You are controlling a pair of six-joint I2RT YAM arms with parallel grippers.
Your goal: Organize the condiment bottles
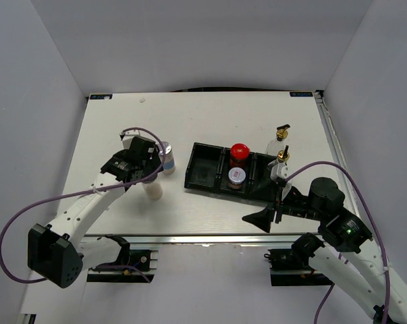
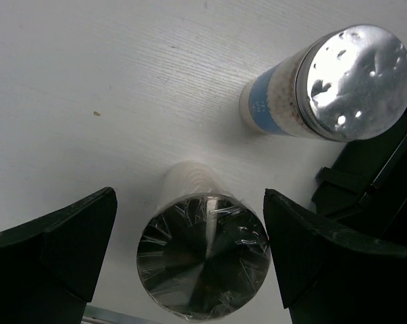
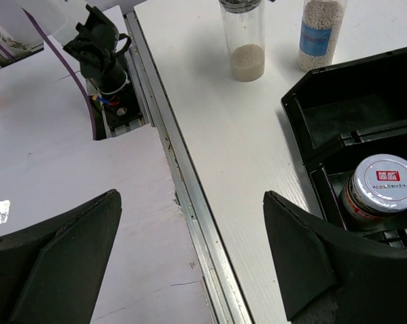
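Observation:
My left gripper [image 1: 151, 177] is open, its jaws either side of a clear silver-lidded shaker [image 2: 203, 255], not closed on it. That shaker [image 1: 153, 190] stands on the table left of the black tray [image 1: 204, 183]. A blue-labelled shaker [image 1: 167, 158] stands just behind it, also in the left wrist view [image 2: 270, 101]. The tray's middle compartment holds a red-capped jar [image 1: 239, 154] and a white-lidded jar [image 1: 237, 177]. One gold-spouted glass bottle [image 1: 281, 164] stands in the right compartment, another [image 1: 279, 138] behind the tray. My right gripper [image 1: 265, 217] is open and empty over the table's front edge.
The tray's left compartment [image 3: 351, 115] holds nothing. The right wrist view shows the table's metal front rail [image 3: 190, 196], the left arm's base mount [image 3: 102, 54] beyond it, and both loose shakers [image 3: 246, 40] at the top. White walls enclose the table.

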